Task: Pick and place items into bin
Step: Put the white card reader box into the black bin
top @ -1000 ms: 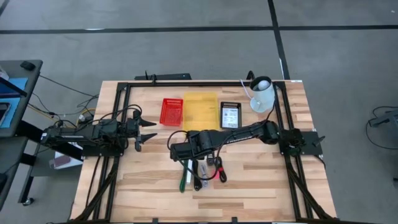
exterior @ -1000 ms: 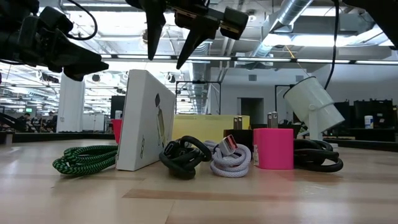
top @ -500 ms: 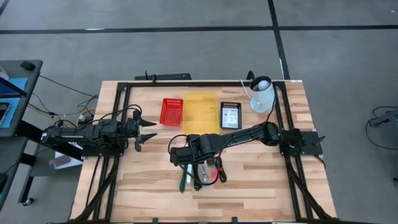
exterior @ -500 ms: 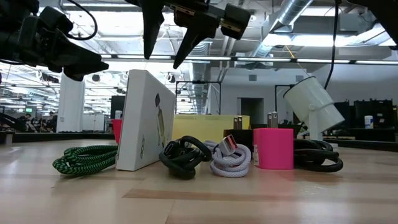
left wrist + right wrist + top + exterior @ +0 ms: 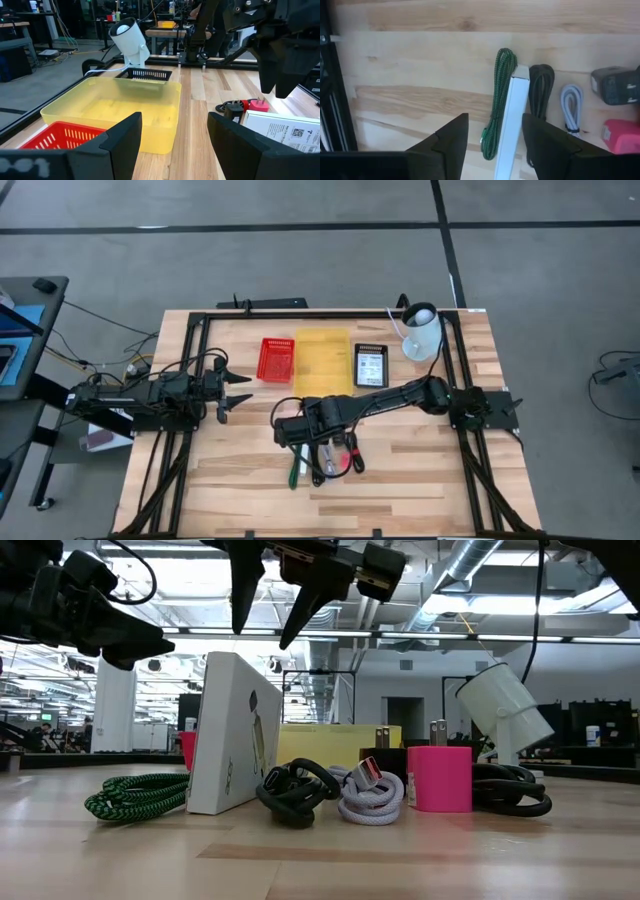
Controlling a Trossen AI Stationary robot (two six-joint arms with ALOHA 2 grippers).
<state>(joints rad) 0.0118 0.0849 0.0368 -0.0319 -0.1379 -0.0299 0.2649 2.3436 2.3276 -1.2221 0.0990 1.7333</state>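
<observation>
The items lie in a row near the table's near edge: a coiled green braided cable (image 5: 135, 794) (image 5: 496, 102), a white box (image 5: 232, 732) (image 5: 512, 125) standing on its narrow edge, a coiled black cable (image 5: 296, 790), a pale cable (image 5: 368, 792), a pink plug (image 5: 439, 778) and a black-and-red cable (image 5: 350, 456). My right gripper (image 5: 281, 429) (image 5: 494, 117) hangs open above the green cable and the box, fingers pointing down and touching nothing. My left gripper (image 5: 248, 388) (image 5: 175, 116) waits open at the table's left, level, facing the bins.
Three bins stand in a row toward the far edge: a red basket (image 5: 277, 359), a yellow bin (image 5: 322, 354) and a black bin (image 5: 370, 365). A white lamp-like object (image 5: 422, 330) stands at the far right. A dark frame (image 5: 200, 320) borders the table.
My right gripper has shifted a little toward the table's near edge, over the row of items, and then stayed still. It has remained open. Nothing on the table has moved.
</observation>
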